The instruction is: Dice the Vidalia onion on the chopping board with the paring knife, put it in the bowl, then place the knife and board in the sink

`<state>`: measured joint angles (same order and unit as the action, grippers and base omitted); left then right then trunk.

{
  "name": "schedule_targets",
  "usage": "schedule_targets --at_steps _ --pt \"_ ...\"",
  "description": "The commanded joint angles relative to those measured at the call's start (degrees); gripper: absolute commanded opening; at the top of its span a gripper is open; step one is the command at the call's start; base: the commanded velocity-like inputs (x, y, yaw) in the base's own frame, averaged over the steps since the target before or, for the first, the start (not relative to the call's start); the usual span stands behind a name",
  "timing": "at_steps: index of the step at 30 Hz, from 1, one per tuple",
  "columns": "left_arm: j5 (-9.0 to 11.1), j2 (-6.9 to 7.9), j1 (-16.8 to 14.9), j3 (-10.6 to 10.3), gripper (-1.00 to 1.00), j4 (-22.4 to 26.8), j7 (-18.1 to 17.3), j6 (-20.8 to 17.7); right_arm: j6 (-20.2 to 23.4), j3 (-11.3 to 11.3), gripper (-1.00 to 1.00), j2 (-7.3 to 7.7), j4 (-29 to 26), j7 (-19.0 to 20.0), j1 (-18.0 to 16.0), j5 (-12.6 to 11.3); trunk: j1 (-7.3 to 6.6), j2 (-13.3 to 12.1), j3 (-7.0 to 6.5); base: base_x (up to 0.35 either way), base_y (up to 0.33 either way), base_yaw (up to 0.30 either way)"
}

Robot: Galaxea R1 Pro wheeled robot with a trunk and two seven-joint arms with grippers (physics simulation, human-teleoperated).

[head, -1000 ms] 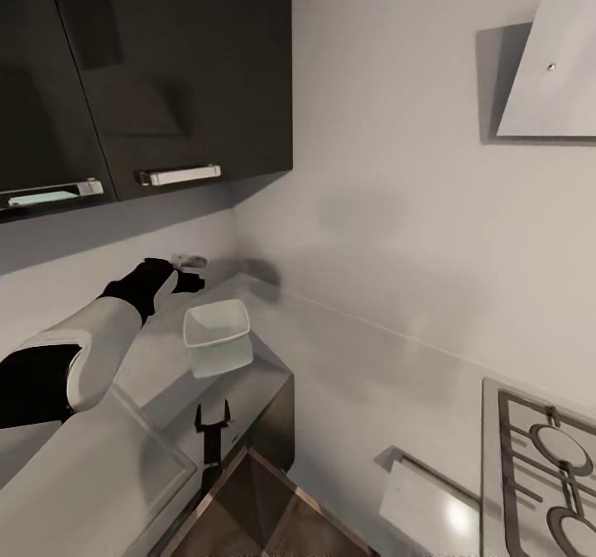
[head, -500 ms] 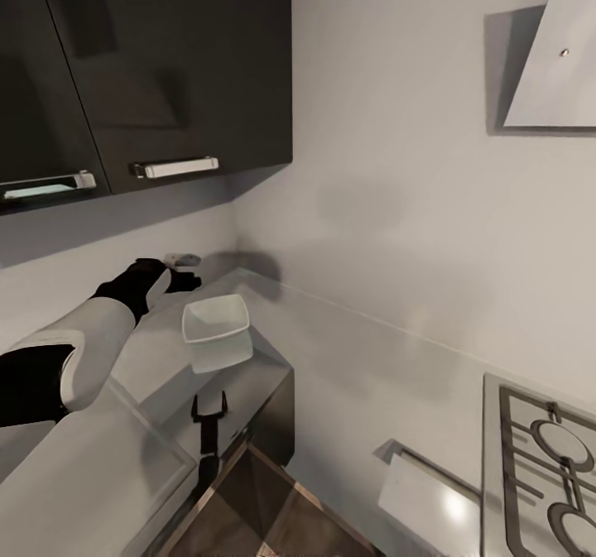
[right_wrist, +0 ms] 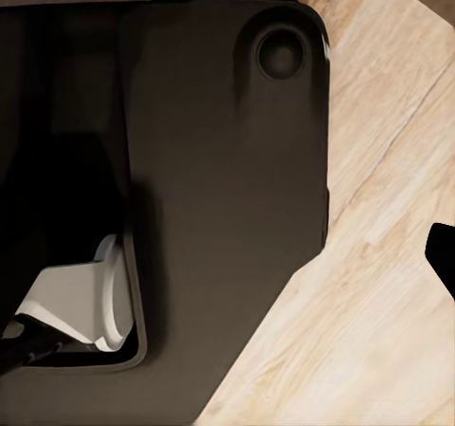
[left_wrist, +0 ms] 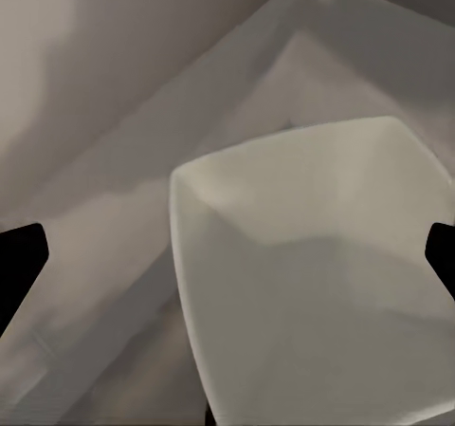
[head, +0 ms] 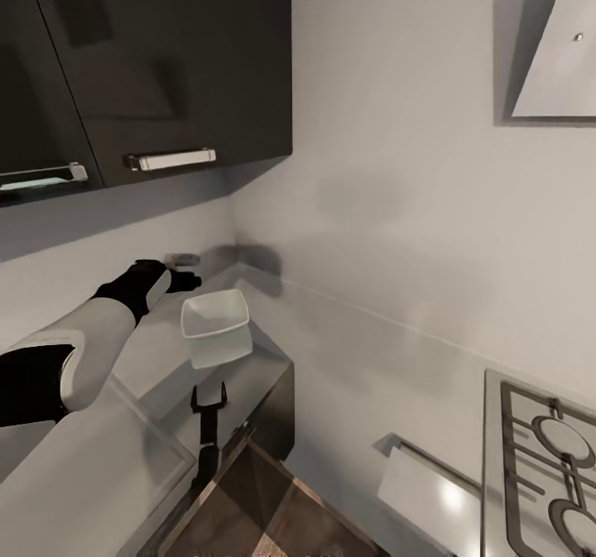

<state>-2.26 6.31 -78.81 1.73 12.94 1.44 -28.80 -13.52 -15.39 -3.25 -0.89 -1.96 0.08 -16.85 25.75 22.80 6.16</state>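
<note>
A shallow white bowl (head: 215,317) stands on the grey countertop (head: 257,367) near the corner of the walls. My left arm reaches over the counter, and my left gripper (head: 185,280) hovers just beyond the bowl's far rim. In the left wrist view the bowl (left_wrist: 313,284) lies straight below my left gripper (left_wrist: 227,255), whose dark fingertips (left_wrist: 19,260) stand far apart with nothing between them. My right gripper (head: 209,391) hangs low in front of the dark cabinet, with its two fingers spread and nothing in them.
Glossy black upper cabinets (head: 165,60) hang over the counter. A range hood (head: 555,52) is at the upper right and a hob (head: 538,474) at the lower right. Wood floor (head: 265,507) lies between the cabinets. The right wrist view looks down on the robot's black base (right_wrist: 190,179) and wood floor (right_wrist: 379,284).
The whole picture has shifted a little, so the camera has moved. The left gripper has edged slightly nearer the bowl. Both grippers remain open.
</note>
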Motion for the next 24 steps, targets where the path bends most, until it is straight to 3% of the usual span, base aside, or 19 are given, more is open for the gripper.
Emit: schedule_targets --at_steps 1,24 --pt "-0.2 -0.01 0.0 0.2 1.0 0.0 0.0 -0.3 -0.1 -0.5 1.0 -0.01 -0.1 -0.2 0.0 -0.5 0.03 0.1 0.2 0.0 0.0 0.0" --pt "-0.3 1.58 0.0 0.2 1.0 -0.4 0.0 -0.3 -0.1 -0.5 1.0 -0.47 -0.1 -0.3 0.0 -0.5 0.03 0.1 2.33 0.0 0.0 0.0"
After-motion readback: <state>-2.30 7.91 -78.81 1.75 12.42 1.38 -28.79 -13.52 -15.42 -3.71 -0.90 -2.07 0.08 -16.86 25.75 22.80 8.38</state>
